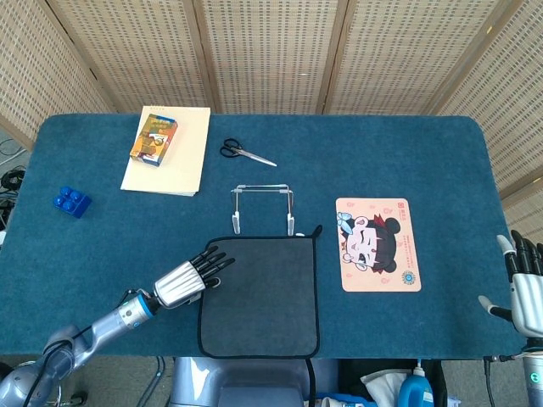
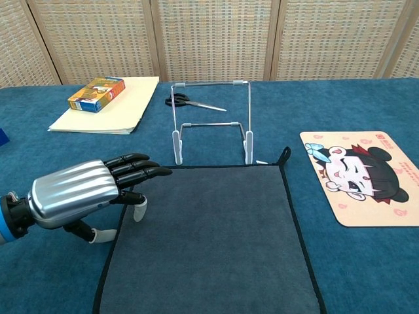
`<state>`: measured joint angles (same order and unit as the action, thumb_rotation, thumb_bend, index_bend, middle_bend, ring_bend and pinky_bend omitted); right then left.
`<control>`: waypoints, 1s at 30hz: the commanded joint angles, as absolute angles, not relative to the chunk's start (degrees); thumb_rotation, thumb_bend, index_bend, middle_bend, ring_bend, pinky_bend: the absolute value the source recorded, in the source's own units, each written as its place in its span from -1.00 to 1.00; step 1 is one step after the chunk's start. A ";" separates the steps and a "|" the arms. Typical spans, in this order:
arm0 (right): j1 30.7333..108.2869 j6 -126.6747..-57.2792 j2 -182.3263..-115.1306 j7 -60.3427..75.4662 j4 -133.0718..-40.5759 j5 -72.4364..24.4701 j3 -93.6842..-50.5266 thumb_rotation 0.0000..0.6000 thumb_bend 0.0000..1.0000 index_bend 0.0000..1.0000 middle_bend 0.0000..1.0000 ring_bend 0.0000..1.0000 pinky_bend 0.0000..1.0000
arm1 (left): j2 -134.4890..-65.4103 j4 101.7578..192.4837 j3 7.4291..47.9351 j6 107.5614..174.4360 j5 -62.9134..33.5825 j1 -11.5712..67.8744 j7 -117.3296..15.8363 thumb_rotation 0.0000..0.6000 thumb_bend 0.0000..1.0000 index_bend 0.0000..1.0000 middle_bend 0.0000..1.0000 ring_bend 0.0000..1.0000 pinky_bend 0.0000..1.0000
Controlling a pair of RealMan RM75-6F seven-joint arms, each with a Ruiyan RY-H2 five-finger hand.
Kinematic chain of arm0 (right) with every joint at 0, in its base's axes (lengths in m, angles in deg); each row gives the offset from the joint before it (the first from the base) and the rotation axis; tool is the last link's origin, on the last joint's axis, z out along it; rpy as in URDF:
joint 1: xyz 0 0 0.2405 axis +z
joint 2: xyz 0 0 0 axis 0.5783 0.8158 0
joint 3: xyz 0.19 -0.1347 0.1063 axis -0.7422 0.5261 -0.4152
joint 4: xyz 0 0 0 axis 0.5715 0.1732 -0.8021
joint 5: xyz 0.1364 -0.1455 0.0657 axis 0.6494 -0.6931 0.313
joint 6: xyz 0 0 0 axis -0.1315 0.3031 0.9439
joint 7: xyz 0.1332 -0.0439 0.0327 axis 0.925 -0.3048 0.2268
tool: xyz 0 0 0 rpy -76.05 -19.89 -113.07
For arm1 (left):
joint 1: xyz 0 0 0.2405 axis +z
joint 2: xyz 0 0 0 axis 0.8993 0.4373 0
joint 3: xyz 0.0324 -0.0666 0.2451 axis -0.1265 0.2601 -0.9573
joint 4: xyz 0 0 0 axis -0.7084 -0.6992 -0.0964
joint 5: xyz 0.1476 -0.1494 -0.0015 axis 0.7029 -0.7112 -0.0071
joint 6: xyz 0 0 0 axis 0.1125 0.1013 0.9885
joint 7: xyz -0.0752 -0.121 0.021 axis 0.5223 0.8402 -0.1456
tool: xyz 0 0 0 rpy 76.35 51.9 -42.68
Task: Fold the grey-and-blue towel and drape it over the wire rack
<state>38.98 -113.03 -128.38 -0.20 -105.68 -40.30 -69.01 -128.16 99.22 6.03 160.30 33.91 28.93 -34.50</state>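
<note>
Left hand (image 2: 82,196) hovered open-fingered at flat towel (image 2: 209,242)'s far-left corner; should pinch the hem cleanly; right hand (image 1: 526,292) idle, open.

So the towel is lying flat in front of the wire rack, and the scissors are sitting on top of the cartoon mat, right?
Not quite. The towel does lie flat in front of the wire rack, but the scissors are not on the cartoon mat. They lie on the bare table behind the rack, well apart from the mat. The head view shows this plainly.
</note>
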 commanded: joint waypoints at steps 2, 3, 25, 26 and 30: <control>38.98 -112.96 -128.34 -0.19 -105.74 -40.32 -68.95 1.00 -1.00 -1.00 -1.00 -1.00 -1.00 | -128.40 99.21 6.08 160.18 33.59 28.71 -34.46 1.00 -0.26 -0.09 -1.00 -1.00 -1.00; 38.97 -112.97 -128.31 -0.20 -105.79 -40.35 -68.93 1.00 -1.00 -1.00 -1.00 -1.00 -1.00 | -128.43 99.26 6.13 160.19 33.48 28.60 -34.42 1.00 -0.24 -0.09 -1.00 -1.00 -1.00; 39.04 -112.32 -127.74 -0.06 -106.34 -39.97 -68.77 1.00 -1.00 -1.00 -1.00 -1.00 -1.00 | -127.56 100.95 6.00 159.86 32.88 27.14 -35.87 1.00 0.03 -0.09 -1.00 -1.00 -1.00; 39.02 -112.30 -127.73 -0.06 -106.34 -39.94 -68.75 1.00 -1.00 -1.00 -1.00 -1.00 -1.00 | -127.52 101.03 5.99 159.87 32.87 27.09 -35.93 1.00 0.03 -0.09 -1.00 -1.00 -1.00; 39.00 -112.30 -127.65 -0.01 -106.42 -39.93 -68.73 1.00 -1.00 -1.00 -1.00 -1.00 -1.00 | -127.42 101.37 6.01 159.77 32.77 26.97 -36.11 1.00 0.03 -0.09 -1.00 -1.00 -1.00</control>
<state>39.01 -112.29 -127.66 -0.02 -106.40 -39.92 -68.74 -127.44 101.33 6.01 159.80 32.80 26.99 -36.07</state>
